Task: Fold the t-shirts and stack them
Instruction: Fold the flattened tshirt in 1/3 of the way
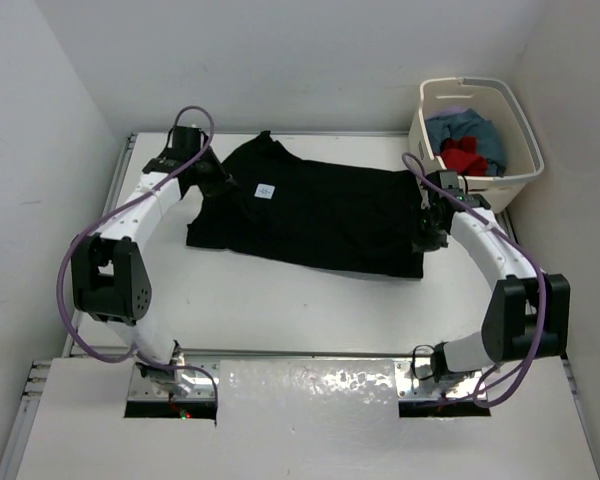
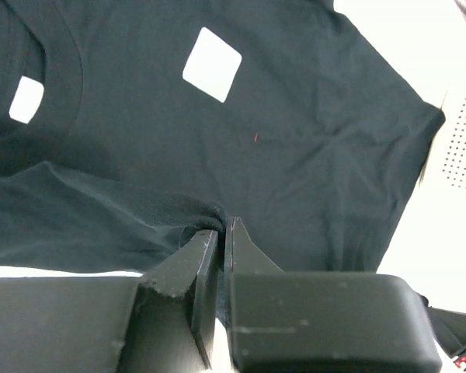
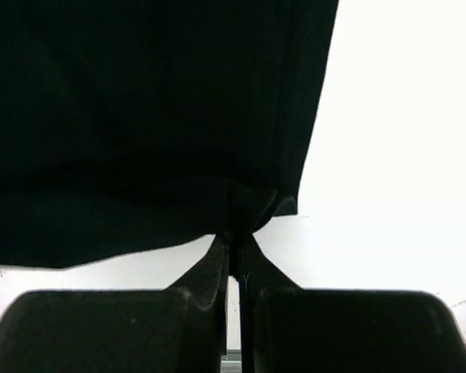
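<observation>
A black t-shirt (image 1: 315, 212) lies spread across the back middle of the white table, collar to the left, with a small white label (image 1: 265, 190) showing. My left gripper (image 1: 212, 178) is shut on the shirt's left edge near the collar; in the left wrist view (image 2: 221, 231) a fold of black cloth (image 2: 179, 140) is pinched between the fingers. My right gripper (image 1: 427, 222) is shut on the shirt's right hem; in the right wrist view (image 3: 237, 237) the cloth (image 3: 140, 116) is bunched between the closed fingers.
A white laundry basket (image 1: 520, 180) stands at the back right, holding blue and red clothes (image 1: 467, 148). White walls close in the table at the back and both sides. The arm bases sit at the near edge.
</observation>
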{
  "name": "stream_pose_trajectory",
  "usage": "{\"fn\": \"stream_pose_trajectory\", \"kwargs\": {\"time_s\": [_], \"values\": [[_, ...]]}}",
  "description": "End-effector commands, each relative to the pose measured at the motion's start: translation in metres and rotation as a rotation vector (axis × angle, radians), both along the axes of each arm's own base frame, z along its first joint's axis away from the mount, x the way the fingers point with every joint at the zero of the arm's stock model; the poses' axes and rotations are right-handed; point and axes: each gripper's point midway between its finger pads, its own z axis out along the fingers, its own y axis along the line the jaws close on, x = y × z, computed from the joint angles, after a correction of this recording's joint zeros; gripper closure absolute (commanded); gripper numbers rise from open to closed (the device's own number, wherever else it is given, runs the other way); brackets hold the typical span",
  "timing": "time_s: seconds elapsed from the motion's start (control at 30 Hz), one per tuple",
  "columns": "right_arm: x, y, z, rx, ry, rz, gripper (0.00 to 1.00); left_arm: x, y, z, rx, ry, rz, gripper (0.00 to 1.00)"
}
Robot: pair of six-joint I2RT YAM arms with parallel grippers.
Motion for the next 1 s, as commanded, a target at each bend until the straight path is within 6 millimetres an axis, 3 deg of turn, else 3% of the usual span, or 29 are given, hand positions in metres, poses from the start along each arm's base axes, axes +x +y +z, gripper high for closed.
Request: {"fn": "stream_pose_trajectory", "kwargs": {"time_s": [0.0, 0.2, 0.37, 0.53, 0.6, 0.63, 0.67, 0.7, 0.73, 0.77, 0.83, 0.87, 0.9, 0.97], "values": [[0.022, -0.008, 0.013, -0.018, -0.061, -0.046, 1.00, 0.034, 0.008, 0.037, 0.029, -0.160, 0.005, 1.00], [0.040, -0.016, 0.009, -0.035, -0.073, -0.074, 1.00, 0.062, 0.001, 0.031, 0.036, -0.179, -0.048, 1.00], [0.056, -0.019, 0.006, -0.042, -0.078, -0.076, 1.00, 0.081, 0.005, 0.009, 0.067, -0.151, -0.035, 1.00], [0.077, -0.019, -0.004, -0.043, -0.095, -0.088, 0.90, 0.101, 0.008, -0.018, 0.075, -0.136, 0.005, 1.00], [0.084, -0.022, -0.010, -0.057, -0.093, -0.096, 0.87, 0.112, 0.012, -0.019, 0.097, -0.149, 0.023, 1.00], [0.088, -0.023, -0.009, -0.063, -0.104, -0.108, 0.83, 0.116, 0.013, -0.030, 0.107, -0.133, 0.026, 1.00], [0.090, -0.025, -0.010, -0.074, -0.107, -0.117, 0.69, 0.119, 0.012, -0.032, 0.110, -0.131, 0.023, 1.00], [0.090, -0.027, -0.010, -0.084, -0.102, -0.122, 0.62, 0.128, 0.009, -0.023, 0.105, -0.157, 0.007, 0.94], [0.091, -0.029, -0.009, -0.091, -0.105, -0.128, 0.58, 0.128, 0.009, -0.037, 0.115, -0.118, -0.003, 0.69], [0.091, -0.030, -0.007, -0.095, -0.107, -0.130, 0.43, 0.136, 0.009, -0.026, 0.119, -0.138, -0.005, 0.57], [0.089, -0.026, -0.002, -0.080, -0.119, -0.114, 0.32, 0.133, 0.011, -0.036, 0.139, -0.095, -0.013, 0.32], [0.087, -0.022, 0.001, -0.061, -0.124, -0.104, 0.31, 0.133, 0.012, -0.032, 0.149, -0.098, -0.014, 0.05], [0.083, -0.019, -0.001, -0.040, -0.124, -0.093, 0.31, 0.131, 0.014, -0.028, 0.160, -0.103, -0.017, 0.00], [0.079, -0.007, 0.010, 0.024, -0.166, -0.072, 0.30, 0.124, 0.016, -0.029, 0.169, -0.098, -0.017, 0.00]]}}
